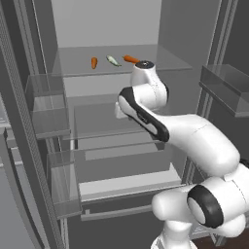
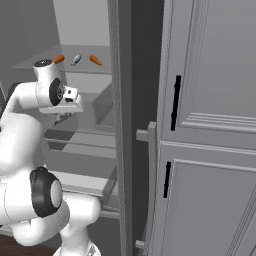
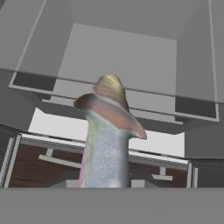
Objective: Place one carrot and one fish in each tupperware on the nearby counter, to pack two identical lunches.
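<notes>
Gripper (image 2: 64,118) closed on a fish (image 3: 106,140). In the hand view the fish rises straight up from the bottom edge, silvery body with pinkish flank, brown and tan tail fin fanned at the top. Finger tips themselves just visible on either side of the fish body there. In the right base view the gripper hangs below the white wrist, something small and greyish at it, probably the same fish, too small to be sure.

Hand sits inside the open fridge (image 1: 112,29), in front of the middle shelves. Arm (image 1: 194,136) reaches in from lower right in the left base view.

Top glass shelf (image 1: 160,61) carries three items in a row: a carrot (image 1: 94,62) at left, a second fish (image 1: 113,60) in the middle, a second carrot (image 1: 130,59) at right, partly just behind the wrist cap. All three apart from each other, none touching. Same three show in the right base view: carrot (image 2: 59,59), fish (image 2: 76,59), carrot (image 2: 95,61).

Clear door bins (image 1: 48,104) on the left door, another bin (image 1: 226,87) on the right. Grey panelled cabinet (image 2: 210,125) with black handles (image 2: 175,102) beside the fridge.

No readable writing, labels or brands anywhere.
</notes>
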Controlling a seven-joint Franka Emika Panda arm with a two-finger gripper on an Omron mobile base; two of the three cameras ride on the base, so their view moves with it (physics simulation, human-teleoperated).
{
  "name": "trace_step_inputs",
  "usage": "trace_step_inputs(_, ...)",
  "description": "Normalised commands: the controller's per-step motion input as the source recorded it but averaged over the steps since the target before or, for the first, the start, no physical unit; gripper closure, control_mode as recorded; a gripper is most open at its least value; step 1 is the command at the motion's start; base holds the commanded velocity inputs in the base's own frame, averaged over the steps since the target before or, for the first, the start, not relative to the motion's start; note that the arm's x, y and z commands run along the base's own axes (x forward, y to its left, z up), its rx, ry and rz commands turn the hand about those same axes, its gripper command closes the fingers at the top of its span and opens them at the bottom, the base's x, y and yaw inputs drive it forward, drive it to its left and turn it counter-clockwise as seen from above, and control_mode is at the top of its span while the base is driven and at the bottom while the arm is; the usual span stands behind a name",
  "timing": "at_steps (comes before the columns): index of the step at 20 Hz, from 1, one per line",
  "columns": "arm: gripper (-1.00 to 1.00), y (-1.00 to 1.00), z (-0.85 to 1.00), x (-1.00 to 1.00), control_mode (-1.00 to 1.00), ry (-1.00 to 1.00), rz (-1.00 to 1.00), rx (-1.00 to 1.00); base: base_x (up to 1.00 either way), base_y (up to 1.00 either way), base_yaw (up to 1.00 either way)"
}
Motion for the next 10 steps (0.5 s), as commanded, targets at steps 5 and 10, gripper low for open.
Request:
trace_step_inputs(5, 1.00, -0.45, 0.58, -1.00, -1.00, 0.00, 0.00, 0.00, 0.00, 0.00, 0.00)
trace_step_inputs(10, 1.00, -0.26, 0.07, -1.00, -1.00, 0.01, -0.05, 0.03, 0.00, 0.00, 0.00)
